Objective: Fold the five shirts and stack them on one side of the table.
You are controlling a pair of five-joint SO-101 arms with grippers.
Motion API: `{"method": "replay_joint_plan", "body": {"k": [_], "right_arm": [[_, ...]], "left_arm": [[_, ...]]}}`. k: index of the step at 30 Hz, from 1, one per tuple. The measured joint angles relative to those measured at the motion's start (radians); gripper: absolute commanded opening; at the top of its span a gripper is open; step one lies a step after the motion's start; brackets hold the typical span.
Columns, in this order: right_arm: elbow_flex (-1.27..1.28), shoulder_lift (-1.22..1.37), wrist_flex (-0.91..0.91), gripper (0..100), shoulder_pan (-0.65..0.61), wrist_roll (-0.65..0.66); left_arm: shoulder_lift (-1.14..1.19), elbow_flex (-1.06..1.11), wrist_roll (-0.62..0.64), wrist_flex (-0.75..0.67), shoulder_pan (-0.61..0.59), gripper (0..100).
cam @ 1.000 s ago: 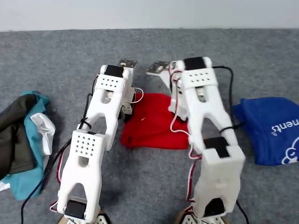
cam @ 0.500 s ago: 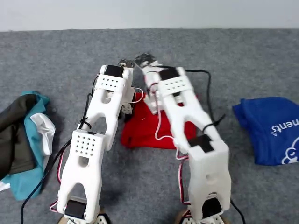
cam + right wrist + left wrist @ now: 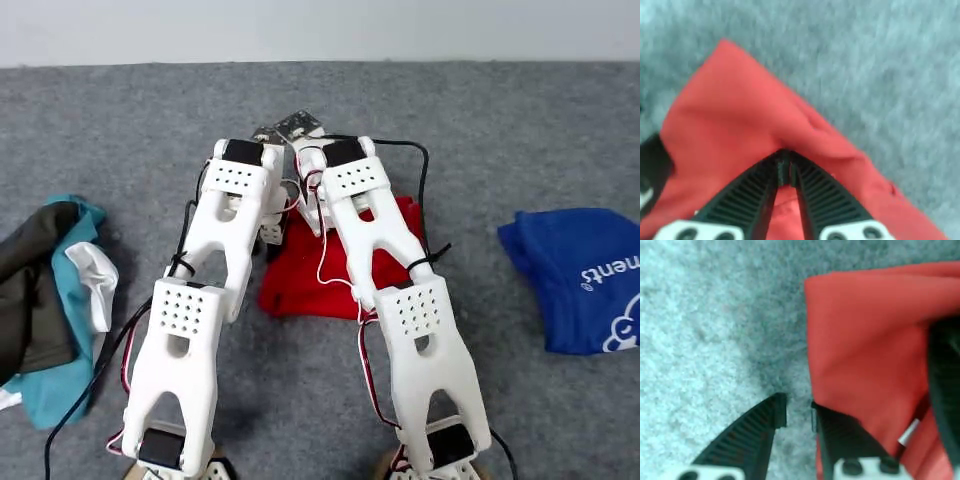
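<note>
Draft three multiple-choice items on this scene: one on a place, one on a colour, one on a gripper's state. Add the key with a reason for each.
1. Where is the blue shirt?
A. On the table, at its right side
B. In a gripper
C. Hanging off the far edge

2. What colour is the table's cover?
A. Green
B. Grey
C. Brown

3. What state is the right gripper in?
A. Open above bare cover
B. Shut on the blue shirt
C. Shut on the red shirt

Key:
1 A, as the high view shows it lying flat at the right, apart from both arms.
2 B, as grey pile shows in all views.
3 C, as the right wrist view shows its fingers closed together with red cloth pinched at the tips.
</note>
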Motion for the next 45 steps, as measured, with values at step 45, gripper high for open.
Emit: {"method": "replay_joint_plan", "body": {"k": [45], "right_arm": [[1.149, -0.984, 0.186, 0.9, 0.192, 0.302]], "left_arm": [[0.0, 0.0, 0.0, 0.0, 0.003, 10]]}}
